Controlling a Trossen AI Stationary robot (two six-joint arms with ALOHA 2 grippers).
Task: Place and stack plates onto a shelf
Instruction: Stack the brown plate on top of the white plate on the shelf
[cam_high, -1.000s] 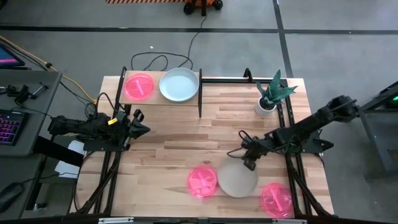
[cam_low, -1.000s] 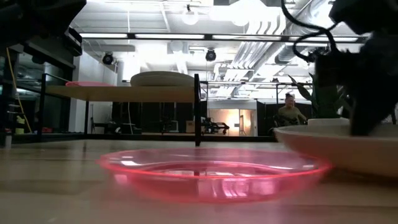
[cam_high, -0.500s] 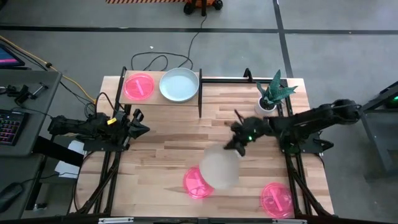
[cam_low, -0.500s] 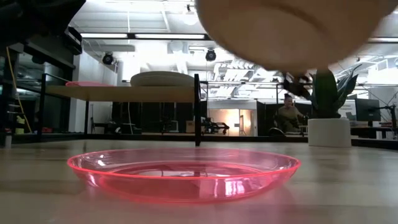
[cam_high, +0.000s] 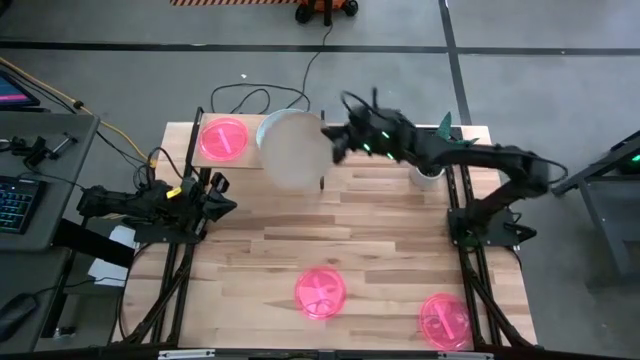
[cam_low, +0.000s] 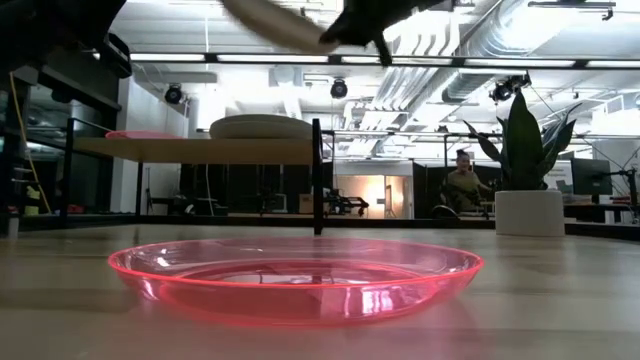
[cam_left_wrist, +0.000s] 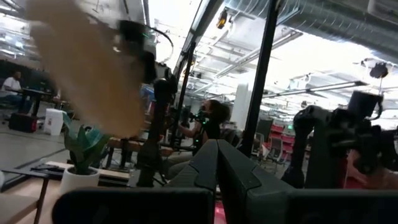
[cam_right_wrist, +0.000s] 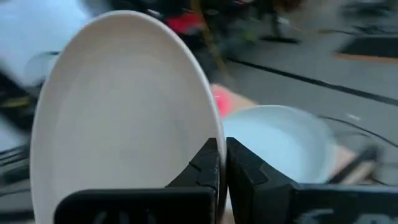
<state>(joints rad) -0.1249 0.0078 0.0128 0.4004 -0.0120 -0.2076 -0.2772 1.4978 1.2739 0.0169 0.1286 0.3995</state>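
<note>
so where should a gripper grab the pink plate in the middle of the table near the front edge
Take the pink plate by its rim. It lies flat and upright on the table, and the low view shows a shallow dish whose raised edge flares clear of the wood, so one finger can go over the lip and one under. Coming from the right arm's side seems best, since nothing stands beside the plate there.

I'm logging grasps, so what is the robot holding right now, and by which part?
The right gripper is shut on the rim of the cream plate, carrying it above the shelf. The left gripper holds nothing.
</note>
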